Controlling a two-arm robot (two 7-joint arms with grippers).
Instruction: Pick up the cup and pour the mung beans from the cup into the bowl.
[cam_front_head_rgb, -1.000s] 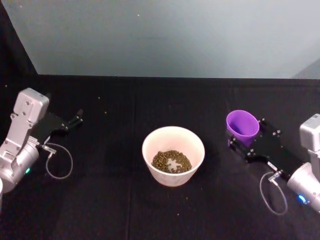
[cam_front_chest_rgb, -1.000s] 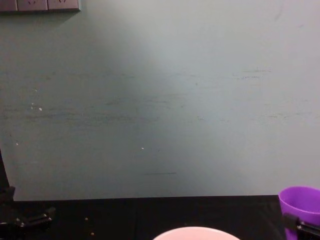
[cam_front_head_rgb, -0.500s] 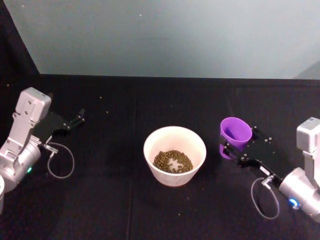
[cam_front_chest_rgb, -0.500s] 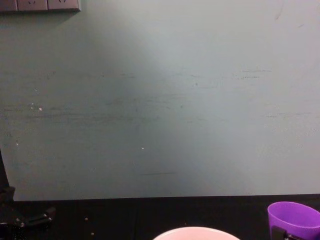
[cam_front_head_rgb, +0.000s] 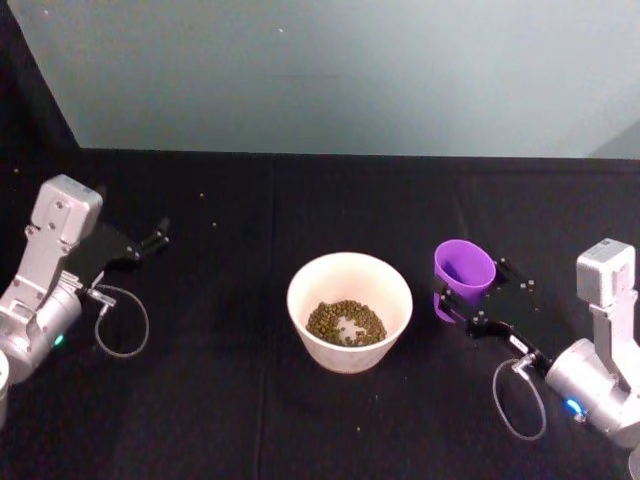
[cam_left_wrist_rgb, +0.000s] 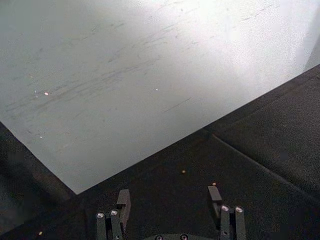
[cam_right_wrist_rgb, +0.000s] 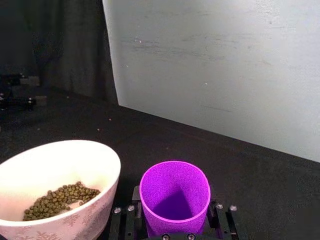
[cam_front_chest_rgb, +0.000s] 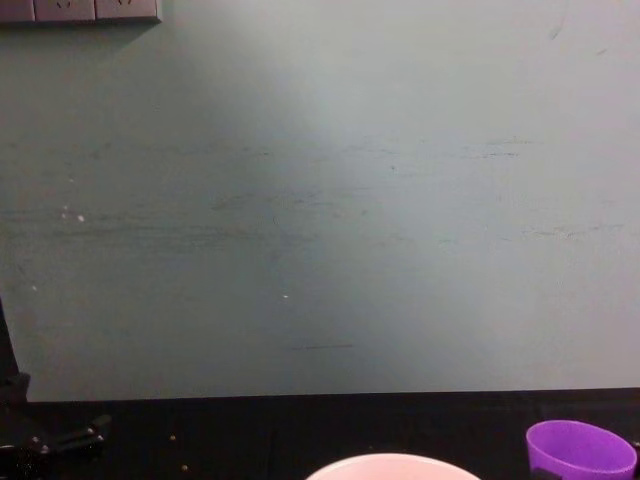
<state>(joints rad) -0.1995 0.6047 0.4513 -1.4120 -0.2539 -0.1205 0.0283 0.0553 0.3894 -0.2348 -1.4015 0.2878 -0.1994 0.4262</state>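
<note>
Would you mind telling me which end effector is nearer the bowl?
Right. The right end effector, shut on the purple cup, sits just beside the bowl; the left end effector hangs far off.

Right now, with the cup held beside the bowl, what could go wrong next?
1. The cup looks empty inside and the beans already lie in the bowl, so another pour would likely add nothing.
2. The right gripper holds the cup close to the bowl's rim; a further move that way might knock the bowl and spill beans.
3. Loose beans on the table might roll underfoot when the cup is set down.

The left gripper rests open, far left.
</note>
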